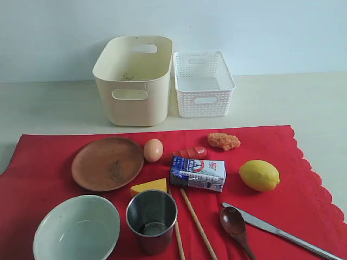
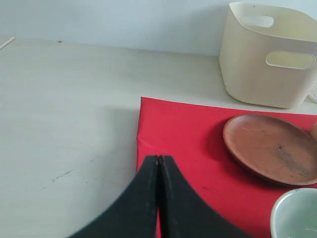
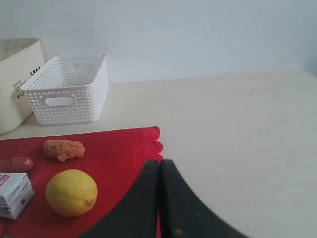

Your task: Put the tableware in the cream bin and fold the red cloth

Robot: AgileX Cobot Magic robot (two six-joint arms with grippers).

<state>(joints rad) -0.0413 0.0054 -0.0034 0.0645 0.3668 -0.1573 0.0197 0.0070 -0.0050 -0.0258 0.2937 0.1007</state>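
The red cloth [image 1: 43,162] lies flat over the table's front. On it rest a brown wooden plate [image 1: 107,163], a pale green bowl [image 1: 76,228], a steel cup [image 1: 152,220], two chopsticks [image 1: 198,225], a dark spoon [image 1: 235,223] and a silver knife [image 1: 282,233]. The cream bin [image 1: 133,81] stands empty behind the cloth. Neither arm shows in the exterior view. My left gripper [image 2: 158,157] is shut and empty over the cloth's left edge [image 2: 163,129], near the plate [image 2: 271,148]. My right gripper [image 3: 159,162] is shut and empty over the cloth's scalloped right edge [image 3: 124,148].
A white lattice basket [image 1: 203,84] stands right of the cream bin. Also on the cloth are an egg [image 1: 153,150], a sausage [image 1: 191,153], a fried nugget [image 1: 223,141], a milk carton [image 1: 197,173], a cheese wedge [image 1: 149,187] and a lemon [image 1: 259,175].
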